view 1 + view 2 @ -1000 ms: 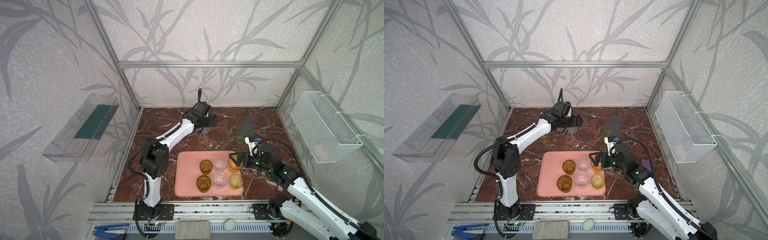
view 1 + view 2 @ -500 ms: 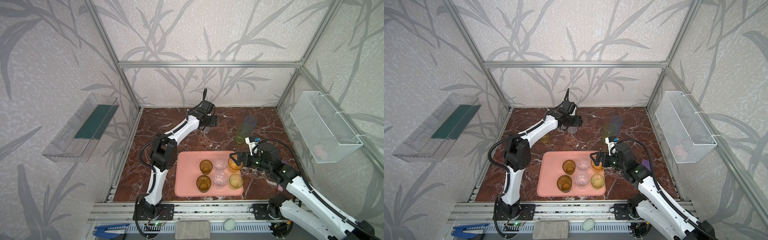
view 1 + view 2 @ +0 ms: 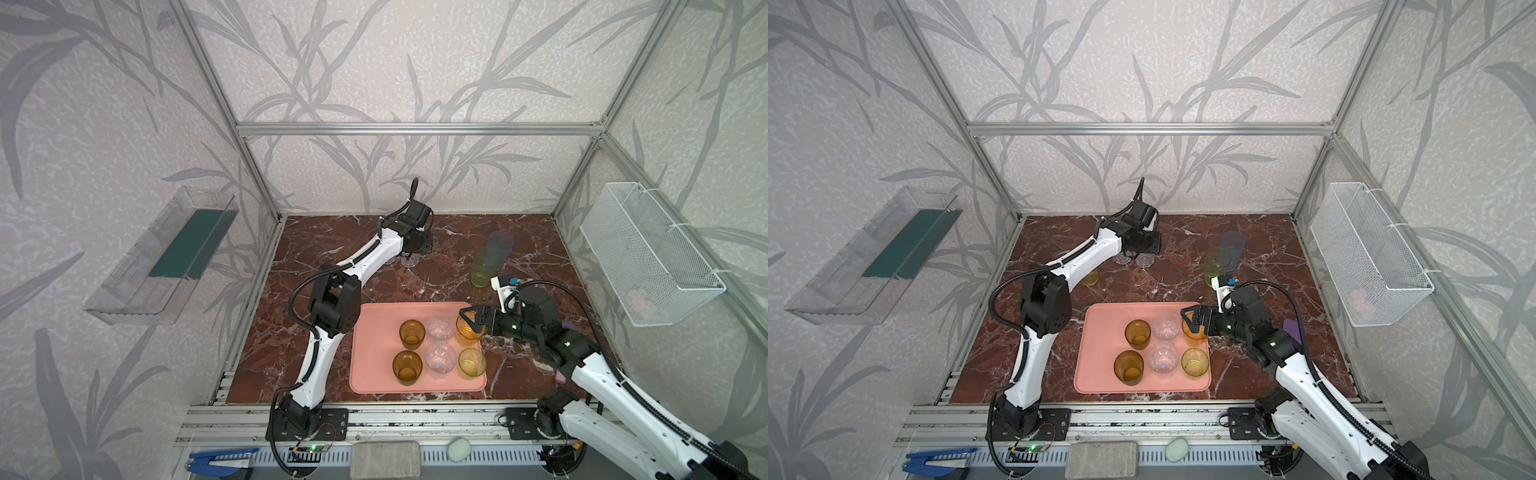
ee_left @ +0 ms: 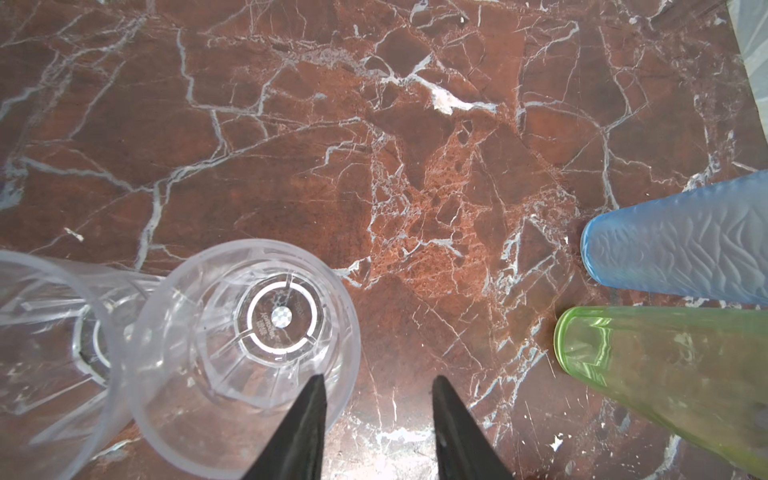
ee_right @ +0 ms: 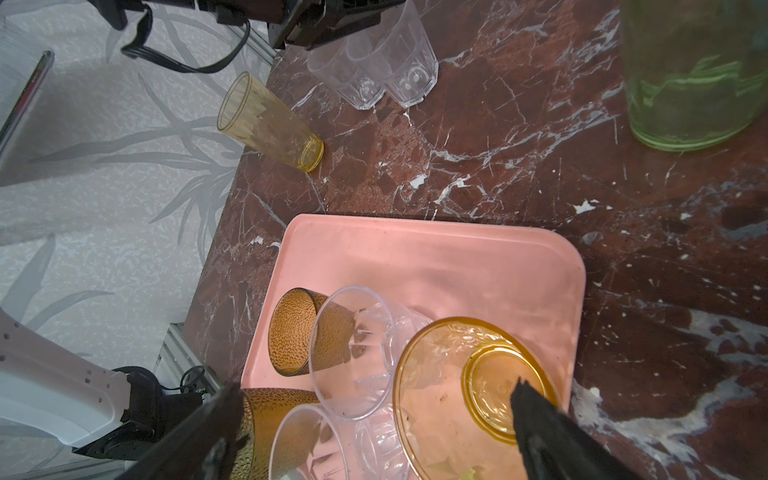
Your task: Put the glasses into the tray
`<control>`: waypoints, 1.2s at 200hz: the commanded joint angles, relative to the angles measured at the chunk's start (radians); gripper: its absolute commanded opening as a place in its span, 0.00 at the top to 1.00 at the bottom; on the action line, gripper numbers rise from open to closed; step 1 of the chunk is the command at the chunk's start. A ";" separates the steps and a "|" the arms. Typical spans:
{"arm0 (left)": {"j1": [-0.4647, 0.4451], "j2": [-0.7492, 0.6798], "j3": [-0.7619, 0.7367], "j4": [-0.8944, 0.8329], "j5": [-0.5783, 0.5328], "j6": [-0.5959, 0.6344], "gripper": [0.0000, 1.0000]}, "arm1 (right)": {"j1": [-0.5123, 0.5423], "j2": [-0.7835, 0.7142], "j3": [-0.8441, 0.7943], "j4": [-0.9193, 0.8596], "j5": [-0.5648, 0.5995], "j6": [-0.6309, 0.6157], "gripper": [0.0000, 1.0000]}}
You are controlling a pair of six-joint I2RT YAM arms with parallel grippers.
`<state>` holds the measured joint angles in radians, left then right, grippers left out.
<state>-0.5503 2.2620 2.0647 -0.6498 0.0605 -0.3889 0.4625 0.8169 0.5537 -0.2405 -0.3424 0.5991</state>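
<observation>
The red-brown marble floor (image 3: 415, 286) fills the middle of both top views, and one salmon-pink tray (image 3: 376, 332) lies at its lower centre. One clear plastic bin (image 3: 137, 291) hangs on the wall at the left edge, and one white wire basket (image 3: 648, 257) hangs at the right edge. Eleven glasses show in all. Three are tall and all are off the tray. The blue-purple glass (image 3: 498, 245) and the green glass (image 3: 481, 270) stand just beside each other, right of centre above the tray. The yellow glass (image 3: 1090, 277) is left of centre, partly behind the left arm. Eight are short. Six of these stand in the tray in two rows of three toward its right side: two amber glasses (image 3: 412, 333) (image 3: 407, 367), two clear faceted glasses (image 3: 440, 326) (image 3: 440, 360), one orange glass (image 3: 469, 332) and one yellow-green glass (image 3: 472, 363). The two loose clear glasses (image 3: 1122, 258) (image 3: 1145, 259) stand side by side on the marble at upper centre, under the left gripper (image 4: 376, 378). In the left wrist view its jaws stand partly apart. One fingertip lies within a clear rim's outline and the other is outside, clear of the wall, so nothing is clenched. The right gripper (image 3: 473, 322) hovers at the tray's upper right corner over the orange glass, jaws spread wide, holding nothing.
</observation>
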 commanded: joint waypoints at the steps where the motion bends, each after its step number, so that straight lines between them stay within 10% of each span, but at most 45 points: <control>1: -0.003 0.035 0.048 -0.048 -0.031 0.026 0.69 | -0.006 -0.013 -0.012 0.002 -0.010 0.011 0.01; 240: -0.005 0.125 0.137 -0.131 -0.021 0.037 0.96 | -0.013 -0.039 -0.012 -0.043 0.020 0.029 0.01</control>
<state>-0.5503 2.3676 2.1761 -0.7464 0.0292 -0.3573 0.4568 0.7948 0.5518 -0.2672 -0.3340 0.6247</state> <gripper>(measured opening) 0.075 0.991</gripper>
